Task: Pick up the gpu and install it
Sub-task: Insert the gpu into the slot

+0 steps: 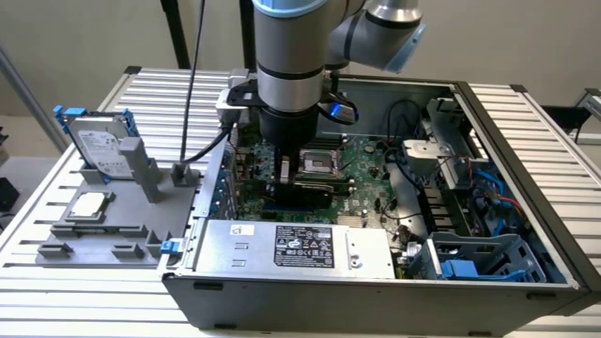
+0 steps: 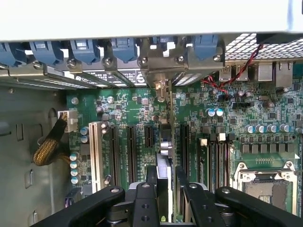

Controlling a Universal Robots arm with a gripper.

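Wrist view puts my black two-fingered claw (image 2: 165, 198) low over the green motherboard (image 2: 142, 113) inside the open grey computer case (image 2: 28, 142), and between my fingers (image 2: 144, 203) stands the thin flat gpu card (image 2: 165, 156), seen edge-on, with its silver metal end bracket (image 2: 161, 71) up against the row of blue slot clips (image 2: 125, 47) at the case's rear wall. I am pinching the card, fingers pressed against both of its faces.

So the pick-up is done, as I judge it, and the install is well under way: the card stands upright along one of the long black expansion slots (image 2: 130, 146) (whether its lower edge is fully seated I cannot tell).

From the exterior view, my arm (image 1: 291, 63) reaches straight down into the case, claw (image 1: 305, 186) at the board. On the grey fixture tray (image 1: 94, 239) at that view's left, the silver hard drive with blue rails (image 1: 98, 148) and the small square silver CPU chip (image 1: 87, 204) sit untouched.
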